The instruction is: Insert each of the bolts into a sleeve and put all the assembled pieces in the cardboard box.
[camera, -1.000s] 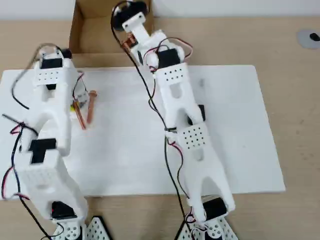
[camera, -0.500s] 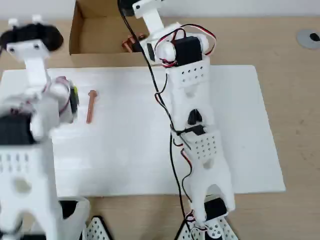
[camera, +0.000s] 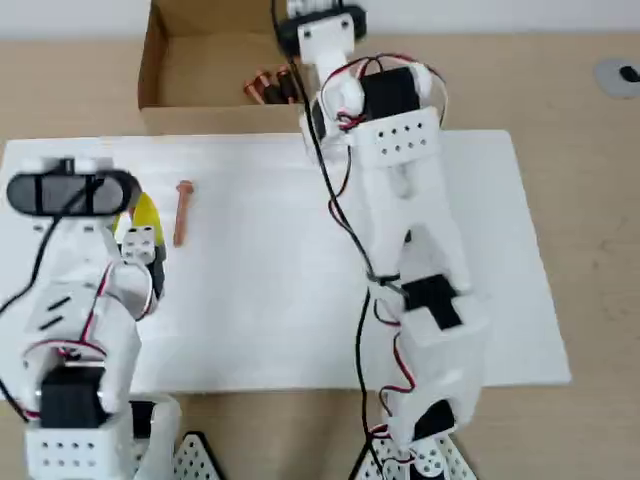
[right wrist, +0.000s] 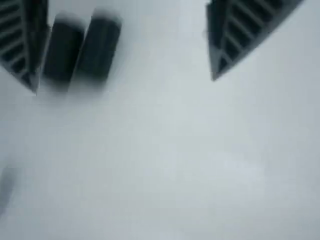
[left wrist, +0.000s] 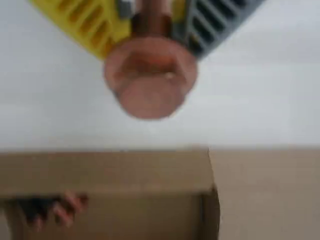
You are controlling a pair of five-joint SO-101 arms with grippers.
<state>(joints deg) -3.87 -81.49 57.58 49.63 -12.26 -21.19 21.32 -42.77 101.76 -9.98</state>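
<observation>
Holding copper bolt (left wrist: pixel 150 85) clamped in left gripper (left wrist: pixel 150 45), aligned 6–12 o'clock with head toward cardboard box (left wrist: pixel 100 172); showing right gripper (right wrist: pixel 125 80) spread wide above black sleeves (right wrist: pixel 82 50).

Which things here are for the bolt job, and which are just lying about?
For the job:
bolt held in the left claw
loose bolt on the white mat
two black sleeves
cardboard box with copper pieces inside

Just lying about:
white mat
grey disc
</observation>
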